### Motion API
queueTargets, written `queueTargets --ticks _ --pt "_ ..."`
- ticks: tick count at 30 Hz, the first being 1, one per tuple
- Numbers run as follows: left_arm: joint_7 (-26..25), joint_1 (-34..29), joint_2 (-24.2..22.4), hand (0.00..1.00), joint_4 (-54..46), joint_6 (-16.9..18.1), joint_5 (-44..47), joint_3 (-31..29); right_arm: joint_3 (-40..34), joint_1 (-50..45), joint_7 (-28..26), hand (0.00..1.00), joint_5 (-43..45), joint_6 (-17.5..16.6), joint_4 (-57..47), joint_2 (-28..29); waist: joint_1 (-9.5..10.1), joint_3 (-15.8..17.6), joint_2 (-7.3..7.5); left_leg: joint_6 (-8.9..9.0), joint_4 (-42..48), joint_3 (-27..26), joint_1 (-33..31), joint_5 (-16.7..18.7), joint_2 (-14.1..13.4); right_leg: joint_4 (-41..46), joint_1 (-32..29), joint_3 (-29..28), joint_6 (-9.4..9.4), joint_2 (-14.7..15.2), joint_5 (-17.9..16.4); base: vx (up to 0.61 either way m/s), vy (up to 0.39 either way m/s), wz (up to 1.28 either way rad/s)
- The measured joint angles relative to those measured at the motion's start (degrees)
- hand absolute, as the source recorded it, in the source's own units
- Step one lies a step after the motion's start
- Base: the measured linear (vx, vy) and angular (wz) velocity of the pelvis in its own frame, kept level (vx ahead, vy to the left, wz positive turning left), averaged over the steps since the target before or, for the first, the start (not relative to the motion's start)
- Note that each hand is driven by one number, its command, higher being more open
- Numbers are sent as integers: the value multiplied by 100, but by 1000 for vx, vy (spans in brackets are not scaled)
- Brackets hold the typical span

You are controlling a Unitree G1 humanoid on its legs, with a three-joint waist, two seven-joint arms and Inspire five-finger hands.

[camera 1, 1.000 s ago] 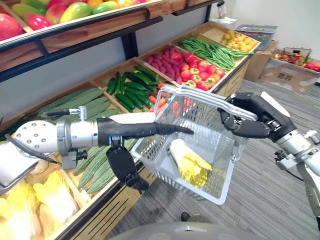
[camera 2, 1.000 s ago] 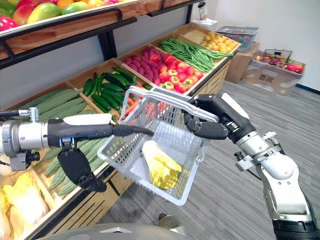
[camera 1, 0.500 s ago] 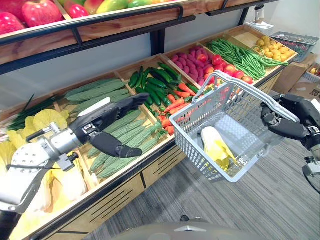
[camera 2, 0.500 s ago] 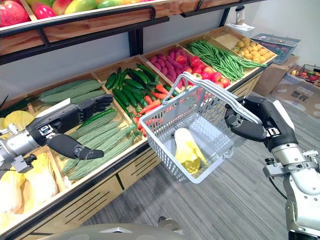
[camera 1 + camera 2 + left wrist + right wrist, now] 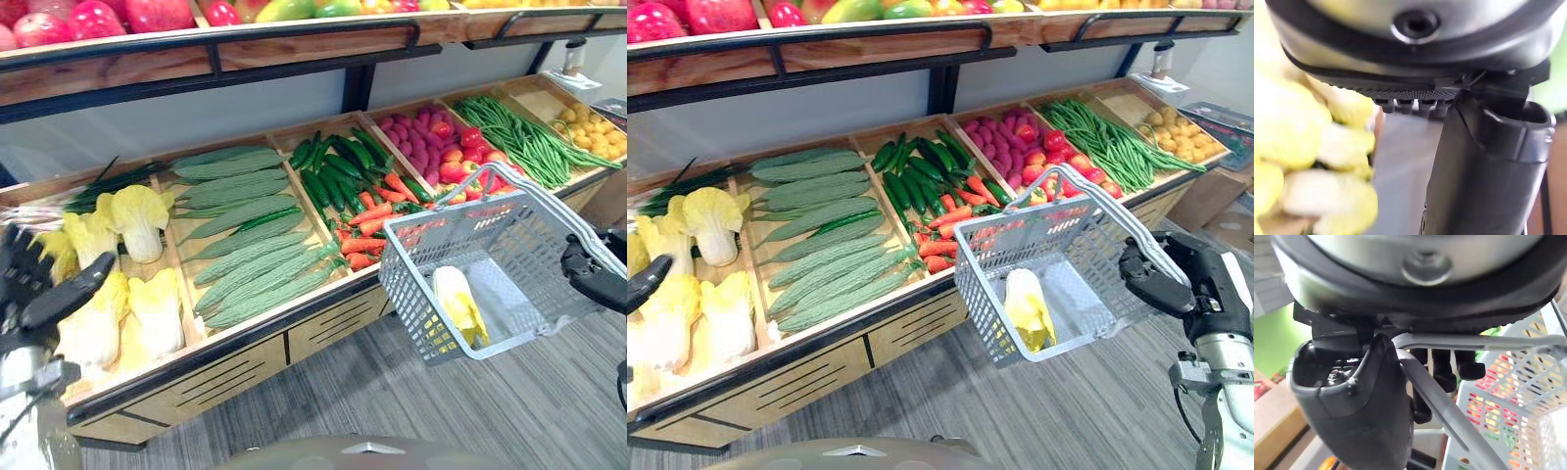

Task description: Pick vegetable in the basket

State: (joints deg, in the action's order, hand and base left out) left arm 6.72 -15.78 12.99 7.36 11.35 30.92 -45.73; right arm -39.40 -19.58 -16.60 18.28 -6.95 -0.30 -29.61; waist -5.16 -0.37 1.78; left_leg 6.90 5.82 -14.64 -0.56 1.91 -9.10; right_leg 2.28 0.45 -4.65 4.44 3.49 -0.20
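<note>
Fingers [image 5: 1444, 369] of the right hand [image 5: 1161, 279] curl over the grey handle [image 5: 1435, 399] of the basket [image 5: 994, 284], right thumb [image 5: 1366, 416] on the other side of the bar, the grip seen up close from the right wrist; the mesh basket hangs tilted from that hand in front of the stand [image 5: 245, 357], its far rim just beside the carrots [image 5: 364, 235], grey floor [image 5: 470, 411] beneath it; one pale yellow cabbage [image 5: 1029, 308] lies inside on the bottom, leaning against the wall on the robot's left.

Left hand [image 5: 34, 294] is raised at the stand's left end, over the cabbage heads [image 5: 127, 220], fingers loose and spread, left thumb [image 5: 64, 294] pointing out toward the gourds [image 5: 250, 259]; whether it touches any produce cannot be told; from the left wrist the heads appear as yellow blurs past the fingers.

Along the stand, from the robot's left: cabbage heads; long green gourds; dark cucumbers [image 5: 333, 176] behind the carrots; red and pink produce [image 5: 431, 147] too small to name; green beans [image 5: 519, 137]; a shelf [image 5: 294, 44] above carries round fruit [image 5: 157, 12].
</note>
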Motion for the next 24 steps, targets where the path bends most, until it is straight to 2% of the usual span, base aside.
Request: queueTargets --ticks 1,2,4,6,8,14,18,22,24 --pt "-136 6 -111 100 126 20 5 -169 -37 0 48 0 0 0 10 38 1 -2 2 -5 -27 30 2 -19 23 -13 14 35 2 13 -5 -63 4 33" --pt "-491 12 -325 100 499 130 55 -538 -91 0 215 0 0 0 20 118 -8 -7 -7 -47 -118 107 22 -50 52 -19 51 122 20 42 -53 -54 0 26" --pt "-830 12 -460 100 947 227 200 -931 -112 1 350 0 0 0 23 176 -9 -4 0 -48 -156 116 40 -77 59 -21 51 147 18 52 -90 -42 -1 14" --pt "-1453 -1 -619 100 1588 332 522 -1454 -118 18 556 0 -10 2 23 352 19 5 17 -45 -160 140 40 -81 57 -21 57 168 -1 54 -120 -20 0 5" --pt "-1787 -85 -833 100 1959 366 567 -1667 -118 18 726 0 -126 2 23 479 21 18 38 -45 -129 184 -2 -82 61 -26 56 221 0 63 -122 -4 -4 10" --pt "-1866 -281 -1341 100 3015 354 516 -1681 -115 -1 806 0 -386 19 23 580 20 23 52 -42 -101 275 -66 -83 56 -36 50 318 26 61 -123 8 -7 8" --pt "-1794 -282 -1508 100 3771 249 339 -1345 -57 -13 826 0 -386 18 23 639 21 30 90 5 -184 293 -18 -125 58 -2 58 341 10 50 -166 8 -4 2" --pt "-1537 -279 -1553 100 4445 -57 -466 -922 60 -36 842 0 -377 17 22 910 23 49 187 30 -360 304 131 -182 52 149 58 360 -16 23 -301 24 -17 1" --pt "-1467 -281 -1561 100 4538 -107 -507 -747 79 -44 842 0 -364 17 22 974 26 45 221 28 -401 286 183 -187 52 187 68 354 -15 21 -340 39 -13 -2"
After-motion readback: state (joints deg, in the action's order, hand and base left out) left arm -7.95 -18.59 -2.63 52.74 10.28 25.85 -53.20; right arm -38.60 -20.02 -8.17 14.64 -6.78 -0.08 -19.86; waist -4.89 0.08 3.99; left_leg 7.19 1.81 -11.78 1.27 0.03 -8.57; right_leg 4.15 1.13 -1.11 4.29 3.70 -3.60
